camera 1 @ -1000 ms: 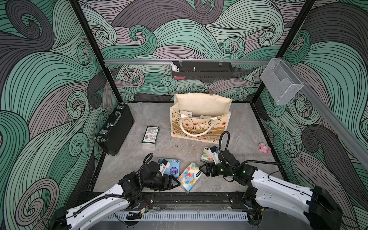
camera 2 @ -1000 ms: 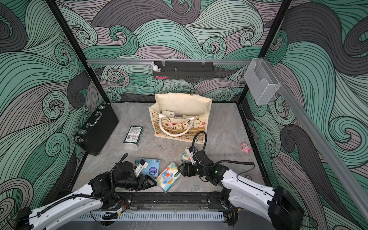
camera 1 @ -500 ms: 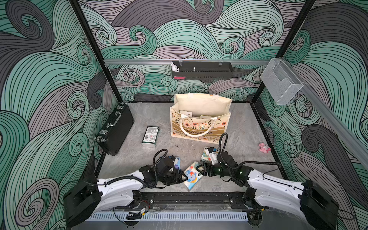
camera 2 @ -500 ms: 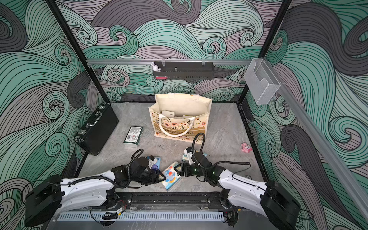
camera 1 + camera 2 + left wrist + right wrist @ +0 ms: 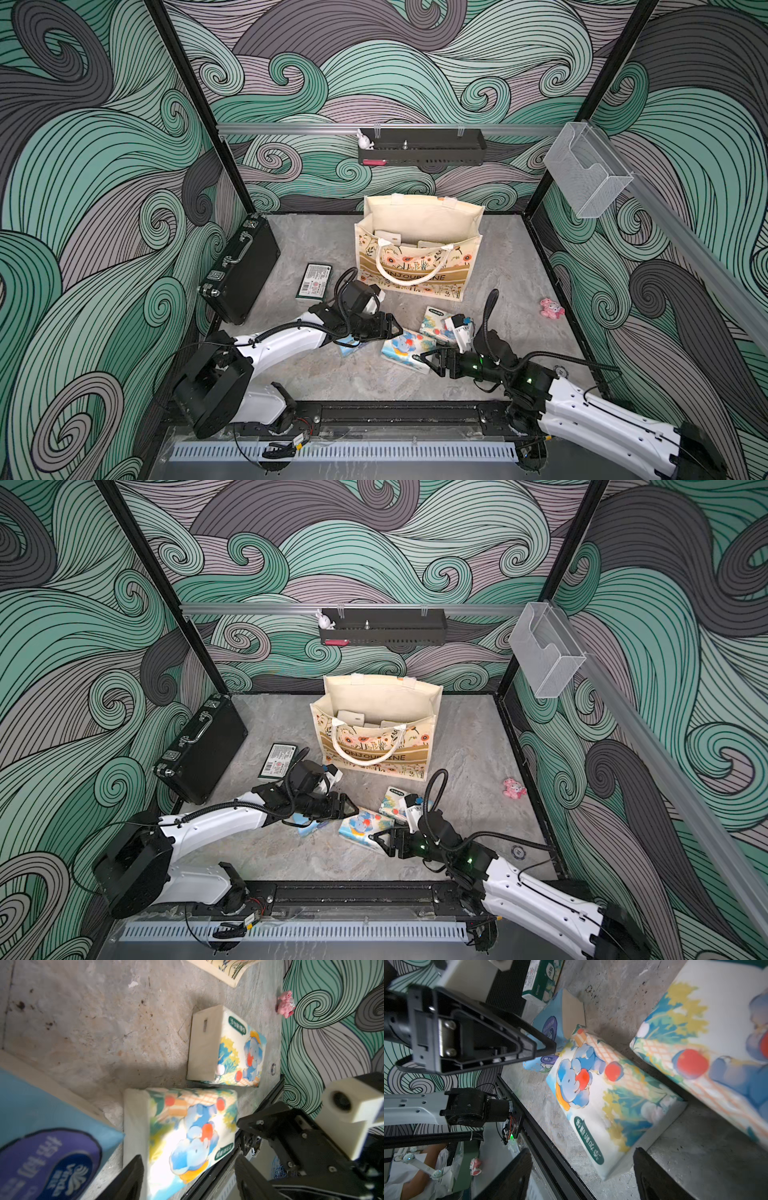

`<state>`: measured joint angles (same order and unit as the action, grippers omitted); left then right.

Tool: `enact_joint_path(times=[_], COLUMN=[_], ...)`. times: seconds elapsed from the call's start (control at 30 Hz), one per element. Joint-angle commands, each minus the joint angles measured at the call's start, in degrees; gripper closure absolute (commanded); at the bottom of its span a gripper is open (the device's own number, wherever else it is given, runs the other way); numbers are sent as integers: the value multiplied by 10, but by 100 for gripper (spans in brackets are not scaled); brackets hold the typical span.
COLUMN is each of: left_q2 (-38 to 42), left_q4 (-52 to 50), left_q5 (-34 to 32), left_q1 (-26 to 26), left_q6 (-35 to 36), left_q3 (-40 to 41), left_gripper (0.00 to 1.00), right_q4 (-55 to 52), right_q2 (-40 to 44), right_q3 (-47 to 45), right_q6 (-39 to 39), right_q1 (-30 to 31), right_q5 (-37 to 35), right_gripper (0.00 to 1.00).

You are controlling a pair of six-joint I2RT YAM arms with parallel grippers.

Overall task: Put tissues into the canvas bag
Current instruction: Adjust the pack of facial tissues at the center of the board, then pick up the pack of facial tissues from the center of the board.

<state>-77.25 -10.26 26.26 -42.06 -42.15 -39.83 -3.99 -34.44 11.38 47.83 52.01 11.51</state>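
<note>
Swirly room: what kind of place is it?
Probably a robot practice booth: swirl-printed walls box in a small gray table, with the left arm and right arm mounted on its front rail.

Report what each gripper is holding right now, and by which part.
Nothing is held. The left gripper and the right gripper stand open at opposite ends of one elephant-print tissue pack; neither is closed on it.

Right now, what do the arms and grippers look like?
The left arm and right arm have white shells, black joints and looping black cables. The left gripper and right gripper are black with triangular fingers and cream camera blocks. Green lights glow on the right wrist.
</note>
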Motion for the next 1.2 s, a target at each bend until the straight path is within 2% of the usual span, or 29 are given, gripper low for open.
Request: enact_joint_path(times=[0.0,0.2,0.27,0.47,0.7,0.8,1.0,1.17], left_q2=[14,10,1,-24,-80,-94,-106,-115], left_q4=[-52,-22,-16,-34,-48,-34,4,23], left_q5=[12,29,39,42,45,45,38,22], left_q1=[4,4,3,4,4,4,5,5], left_q6=[33,30,32,61,88,86,73,70], left_q3=[20,48,40,-5,-44,-31,14,43], left_gripper=[28,27,28,33,62,66,80,86], right_q4=[-42,-8,9,99,138,144,153,159], right_q2=[13,-8,-19,-67,-114,-122,-115,-104], right_q3=[-15,-29,-37,-58,-53,-57,-74,-78], right_q6=[-3,11,26,59,67,68,84,95], right_q1=[-2,-11,-15,-52,-73,-78,-84,-86], right_q5=[-24,-17,-20,32,57,55,56,63], right_gripper=[21,15,9,8,8,8,8,8])
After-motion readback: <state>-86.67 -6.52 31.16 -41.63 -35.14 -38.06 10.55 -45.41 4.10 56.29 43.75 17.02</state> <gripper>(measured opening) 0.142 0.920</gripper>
